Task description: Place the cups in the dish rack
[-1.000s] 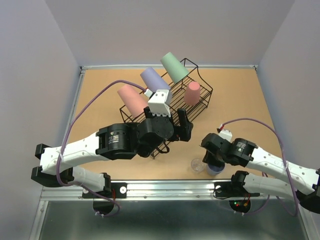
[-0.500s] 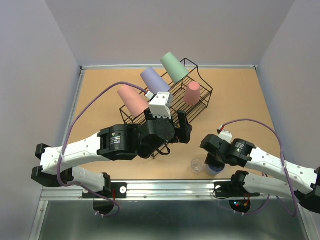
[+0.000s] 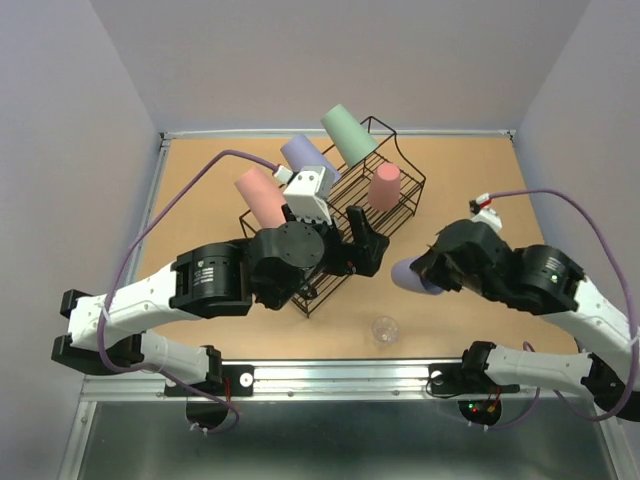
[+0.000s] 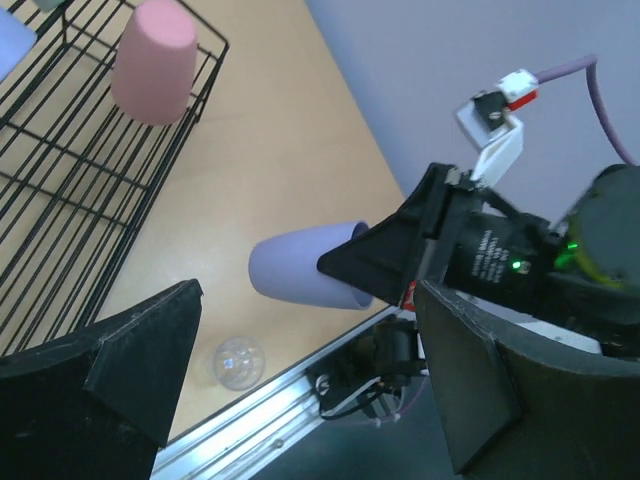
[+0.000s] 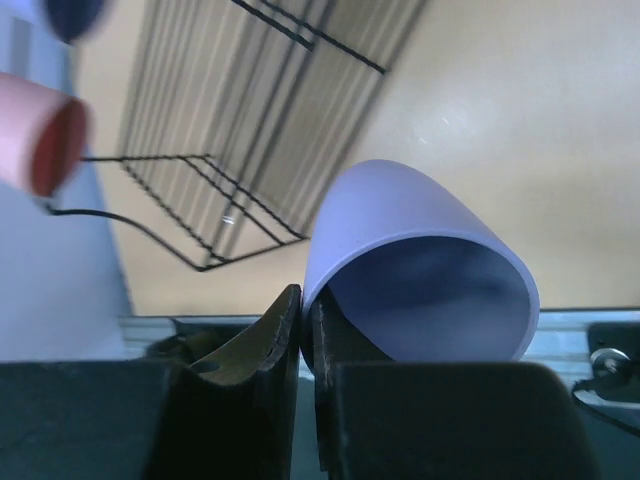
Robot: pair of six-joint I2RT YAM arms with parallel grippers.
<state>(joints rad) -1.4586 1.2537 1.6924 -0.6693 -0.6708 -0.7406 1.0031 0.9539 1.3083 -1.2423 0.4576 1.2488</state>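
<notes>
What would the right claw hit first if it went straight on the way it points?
Probably the dish rack, below and ahead of the small lavender cup the right gripper holds; the open left gripper is higher up.

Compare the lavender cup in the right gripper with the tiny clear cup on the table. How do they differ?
The lavender cup is opaque; the clear cup is see-through. The lavender cup is plainly larger than the clear cup. The lavender cup lies sideways in the air, its rim pinched by the right gripper, while the clear cup stands on the table untouched. Both are outside the dish rack.
</notes>
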